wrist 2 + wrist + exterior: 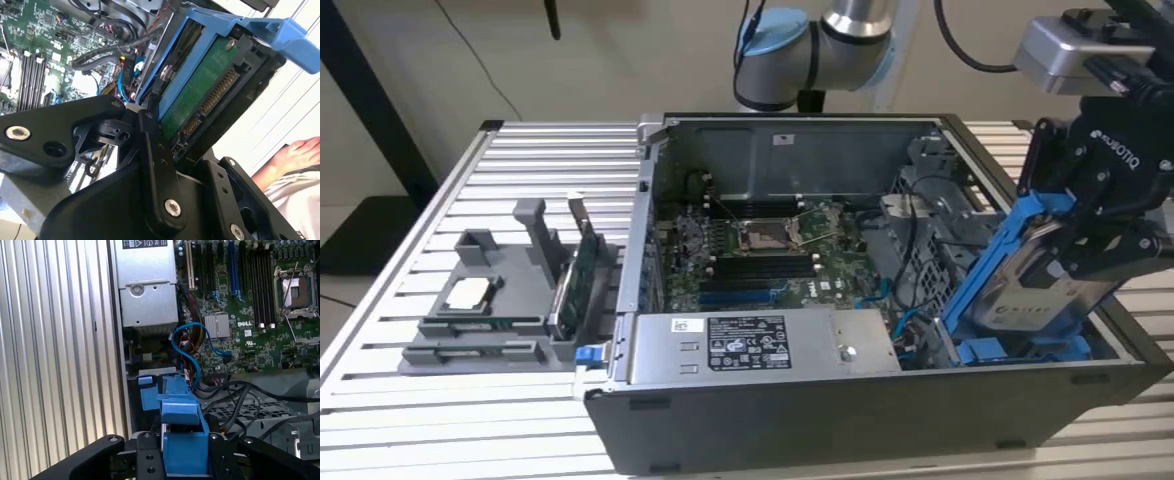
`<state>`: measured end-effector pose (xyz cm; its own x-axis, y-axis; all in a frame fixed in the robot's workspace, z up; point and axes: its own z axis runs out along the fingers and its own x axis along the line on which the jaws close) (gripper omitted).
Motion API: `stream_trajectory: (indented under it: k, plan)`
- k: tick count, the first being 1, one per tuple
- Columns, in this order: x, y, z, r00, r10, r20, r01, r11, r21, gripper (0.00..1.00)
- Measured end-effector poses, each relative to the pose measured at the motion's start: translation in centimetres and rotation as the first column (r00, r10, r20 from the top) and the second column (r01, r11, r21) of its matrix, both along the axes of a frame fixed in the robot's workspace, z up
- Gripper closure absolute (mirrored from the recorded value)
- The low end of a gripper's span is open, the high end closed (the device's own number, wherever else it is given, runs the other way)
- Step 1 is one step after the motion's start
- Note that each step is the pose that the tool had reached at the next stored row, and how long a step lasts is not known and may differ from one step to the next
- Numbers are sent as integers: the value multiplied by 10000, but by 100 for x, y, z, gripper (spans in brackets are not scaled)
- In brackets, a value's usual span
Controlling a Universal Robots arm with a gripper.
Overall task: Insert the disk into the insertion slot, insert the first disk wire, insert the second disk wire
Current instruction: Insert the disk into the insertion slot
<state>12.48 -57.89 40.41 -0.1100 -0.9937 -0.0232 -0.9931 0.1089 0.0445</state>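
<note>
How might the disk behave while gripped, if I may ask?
Probably rigid and heavy for its size: the disk is a blue-framed metal slab. Its bare circuit board looks fragile. Held tilted by the hand, it might slip.

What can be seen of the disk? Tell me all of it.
The disk is a flat silver-grey drive with a white label, clipped in a bright blue plastic carrier. Its underside shows a green circuit board and a connector row in the second wrist view. The gripper clamps it, tilted, over the open case at the exterior view's right.
</note>
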Motion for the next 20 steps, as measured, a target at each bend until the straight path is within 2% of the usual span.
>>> stream_trajectory:
  k: [14,20]
  plan:
    - [-1,0,-236,10000,-2,-12,2,10000,-6,67]
    - [3,0,-258,10000,6,-10,-6,10000,16,66]
